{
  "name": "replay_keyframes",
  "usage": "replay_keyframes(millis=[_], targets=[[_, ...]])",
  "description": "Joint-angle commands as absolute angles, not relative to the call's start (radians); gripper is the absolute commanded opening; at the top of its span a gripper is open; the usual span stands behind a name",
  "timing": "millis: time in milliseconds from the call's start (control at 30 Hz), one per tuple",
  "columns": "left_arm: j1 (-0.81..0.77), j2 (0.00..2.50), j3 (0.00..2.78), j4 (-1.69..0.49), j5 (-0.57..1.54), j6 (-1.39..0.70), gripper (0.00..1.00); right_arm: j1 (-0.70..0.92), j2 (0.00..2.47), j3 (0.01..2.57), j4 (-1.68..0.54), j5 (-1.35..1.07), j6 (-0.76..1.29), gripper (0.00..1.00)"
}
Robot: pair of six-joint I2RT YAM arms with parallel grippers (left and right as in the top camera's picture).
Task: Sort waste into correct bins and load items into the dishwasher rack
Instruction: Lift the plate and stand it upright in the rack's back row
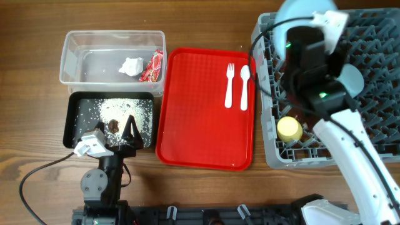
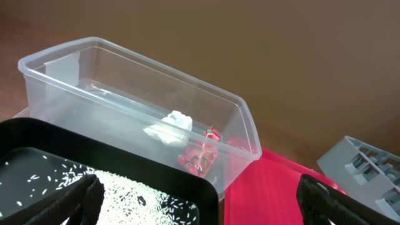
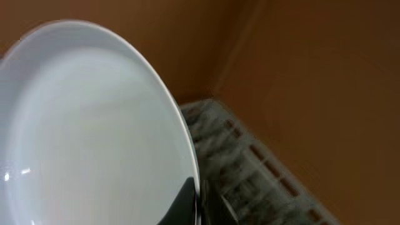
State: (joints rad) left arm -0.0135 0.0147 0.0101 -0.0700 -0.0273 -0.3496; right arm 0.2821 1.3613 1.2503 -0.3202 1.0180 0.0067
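Note:
My right gripper (image 3: 195,201) is shut on the rim of the pale blue plate (image 3: 94,125), which is held on edge above the grey dishwasher rack (image 1: 275,150). A yellow cup (image 1: 289,129) sits in the rack's front left part. The white fork (image 1: 229,84) and spoon (image 1: 244,84) lie on the red serving tray (image 1: 200,125). The clear tub (image 1: 112,56) holds a white tissue (image 1: 131,65) and a red sauce packet (image 1: 152,65). White rice crumbs (image 1: 122,111) and brown scraps (image 1: 114,125) lie in the black tray (image 1: 78,119). My left gripper (image 1: 115,134) hangs open over that tray's near edge.
A pale rounded dish (image 1: 353,78) shows in the rack beside the right arm. The rack's corner (image 2: 362,165) shows past the red tray in the left wrist view. A cable (image 1: 37,175) loops over the bare wood at the front left.

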Motion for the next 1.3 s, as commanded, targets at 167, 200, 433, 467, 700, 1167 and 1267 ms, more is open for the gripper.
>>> replay_keyframes(millis=[167, 200, 433, 467, 700, 1167, 1267], targets=[[-0.007, 0.007, 0.006, -0.070, -0.019, -0.351, 1.00, 0.221, 1.574, 1.256, -0.008, 1.022, -0.564, 0.04], [-0.007, 0.007, 0.006, -0.070, -0.019, -0.351, 1.00, 0.221, 1.601, 1.256, -0.008, 1.037, -0.576, 0.04], [-0.007, 0.007, 0.006, -0.070, -0.019, -0.351, 1.00, 0.221, 1.739, 1.256, 0.004, 1.029, -0.565, 0.04], [-0.007, 0.007, 0.006, -0.070, -0.019, -0.351, 1.00, 0.221, 1.744, 1.256, 0.007, 1.013, -0.565, 0.04], [-0.007, 0.007, 0.006, -0.070, -0.019, -0.351, 1.00, 0.268, 1.720, 1.256, 0.065, 1.039, -0.550, 0.67], [-0.007, 0.007, 0.006, -0.070, -0.019, -0.351, 1.00, 0.553, 1.613, 1.312, -0.549, 0.033, 0.104, 0.72], [-0.007, 0.007, 0.006, -0.070, -0.019, -0.351, 1.00, 0.550, 1.655, 1.312, -0.594, -0.060, 0.307, 0.72]])
